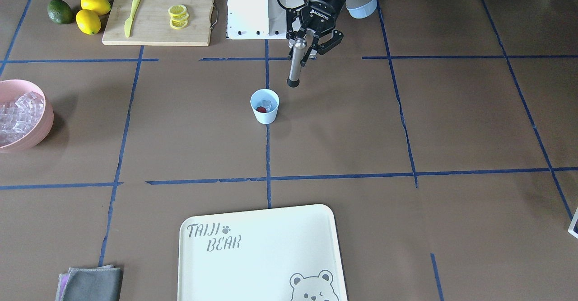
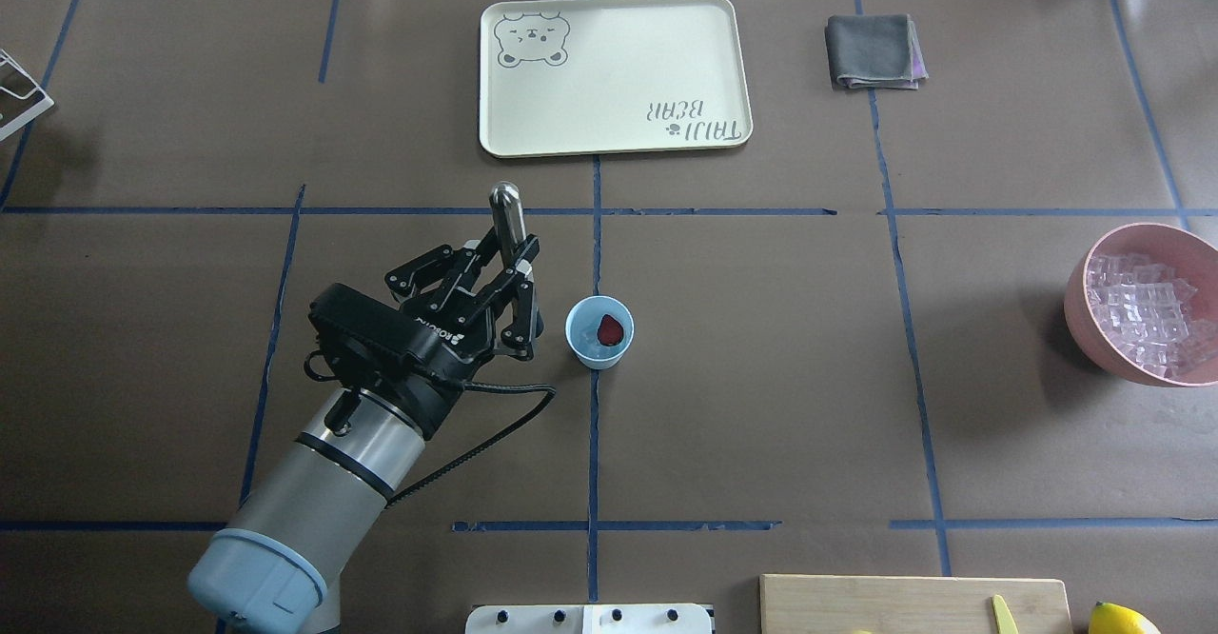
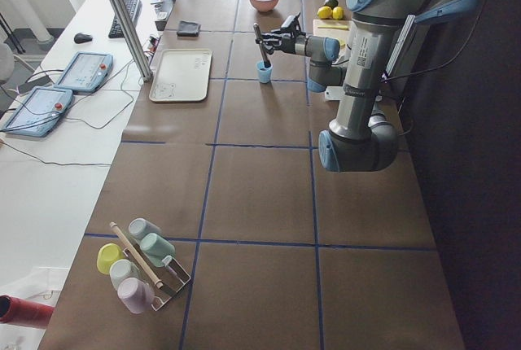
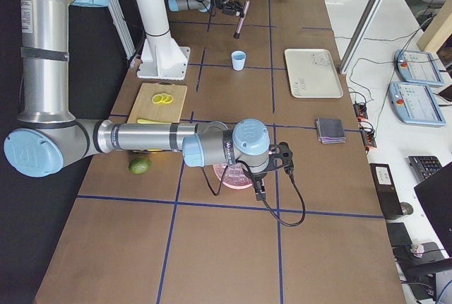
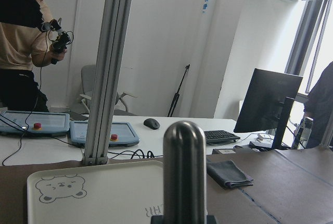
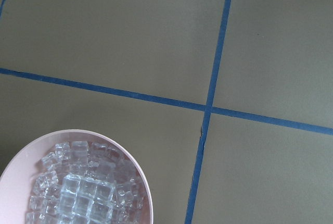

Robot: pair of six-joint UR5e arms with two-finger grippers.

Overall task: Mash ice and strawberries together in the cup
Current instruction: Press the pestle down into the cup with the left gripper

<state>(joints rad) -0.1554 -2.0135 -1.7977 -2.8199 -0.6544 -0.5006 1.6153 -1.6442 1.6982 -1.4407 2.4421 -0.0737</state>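
Cup [image 1: 265, 116] w/ strawberry [image 2: 609, 330] beside left hand [image 2: 515, 267] clamped on muddler [image 2: 505, 213]; tray [image 2: 618, 72], bowl [image 2: 1080, 303] apart.

Bright, even light; pink bowl [image 1: 43, 131] casts a soft shadow.

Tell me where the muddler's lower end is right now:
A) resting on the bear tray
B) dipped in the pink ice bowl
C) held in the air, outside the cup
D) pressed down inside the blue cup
C: the left gripper holds the metal muddler tilted. Its dark lower end hangs in the air on the robot's side of the cup, clear of the rim. The cup holds the strawberry and ice.
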